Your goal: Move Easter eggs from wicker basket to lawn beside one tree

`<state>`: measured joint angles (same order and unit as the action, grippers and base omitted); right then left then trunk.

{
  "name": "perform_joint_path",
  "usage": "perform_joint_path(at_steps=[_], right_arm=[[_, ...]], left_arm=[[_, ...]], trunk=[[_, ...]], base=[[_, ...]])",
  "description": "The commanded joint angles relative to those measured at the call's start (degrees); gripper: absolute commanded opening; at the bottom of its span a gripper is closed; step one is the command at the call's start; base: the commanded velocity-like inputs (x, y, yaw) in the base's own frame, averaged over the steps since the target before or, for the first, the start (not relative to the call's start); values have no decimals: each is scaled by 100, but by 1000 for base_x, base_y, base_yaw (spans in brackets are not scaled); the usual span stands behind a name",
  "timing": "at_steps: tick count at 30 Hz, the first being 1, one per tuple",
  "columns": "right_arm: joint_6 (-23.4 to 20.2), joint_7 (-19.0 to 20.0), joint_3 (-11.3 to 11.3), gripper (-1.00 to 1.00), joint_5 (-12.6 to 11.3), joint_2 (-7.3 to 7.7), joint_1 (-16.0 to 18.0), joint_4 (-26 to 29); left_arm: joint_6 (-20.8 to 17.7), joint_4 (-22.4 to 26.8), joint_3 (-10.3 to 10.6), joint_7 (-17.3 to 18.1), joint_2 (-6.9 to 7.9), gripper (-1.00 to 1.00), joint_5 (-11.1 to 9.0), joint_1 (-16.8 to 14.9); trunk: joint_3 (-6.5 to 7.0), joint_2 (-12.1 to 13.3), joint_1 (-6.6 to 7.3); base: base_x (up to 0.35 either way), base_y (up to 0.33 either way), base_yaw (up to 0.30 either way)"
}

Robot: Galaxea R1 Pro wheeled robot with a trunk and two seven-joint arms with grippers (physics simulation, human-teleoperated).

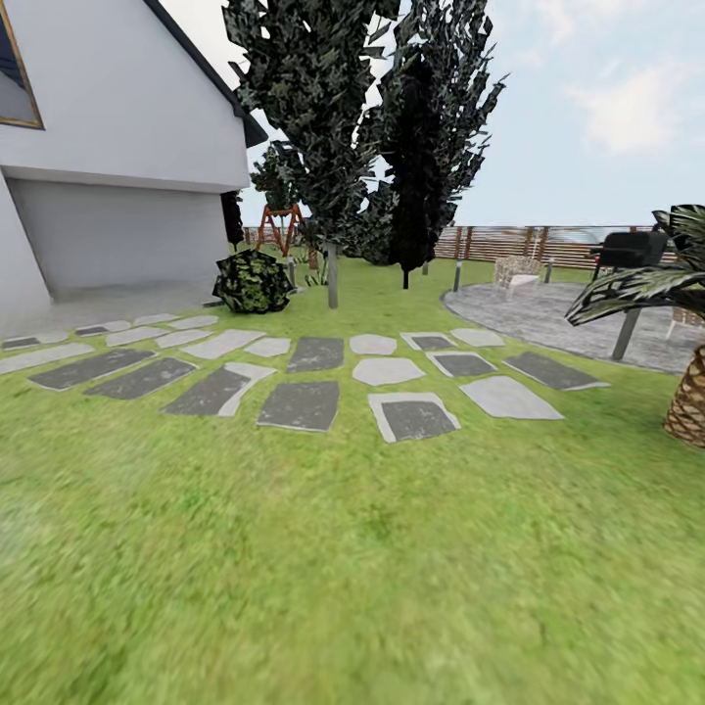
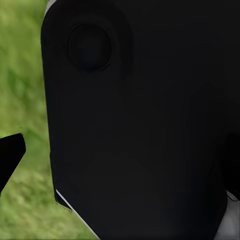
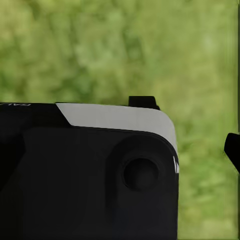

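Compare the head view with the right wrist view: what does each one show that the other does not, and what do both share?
Head view alone: the white house, grey stepping stones, dark trees, a round bush, the wooden fence, a paved patio and a palm.

Right wrist view alone: a black and white robot body part, close up.

Both: the green lawn.

Bright, even daylight fills the head view under a pale, hazy sky (image 1: 607,108), with no hard shadows on the lawn (image 1: 352,548). The stepping stones (image 1: 299,403) and the house wall (image 1: 117,127) look fairly crisp, while the grass nearest the camera smears into soft streaks toward the lower edge. The dark trees (image 1: 392,127) look jagged and flat. In both wrist views the grass (image 3: 125,50) is a blurred green wash, and the robot's black body (image 2: 140,130) close to the lens is almost featureless.
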<state>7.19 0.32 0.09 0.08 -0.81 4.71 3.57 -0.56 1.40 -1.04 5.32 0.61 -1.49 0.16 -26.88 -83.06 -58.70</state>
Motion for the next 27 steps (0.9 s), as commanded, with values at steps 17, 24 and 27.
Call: perform_joint_path(at_steps=[17,24,27], right_arm=[[19,3,0,100,0,0,3,-5],[19,3,0,100,0,1,3,-5],[19,3,0,100,0,1,3,-5]], left_arm=[[-6,9,-12,21,25,100,-26,2],[-6,9,-18,-4,24,100,-27,2],[-6,9,-14,1,26,100,-27,2]], trunk=[[-5,-2,-3],[-5,-2,-3],[-5,-2,-3]], base=[[317,-93,0],[317,-98,0],[317,-102,0]])
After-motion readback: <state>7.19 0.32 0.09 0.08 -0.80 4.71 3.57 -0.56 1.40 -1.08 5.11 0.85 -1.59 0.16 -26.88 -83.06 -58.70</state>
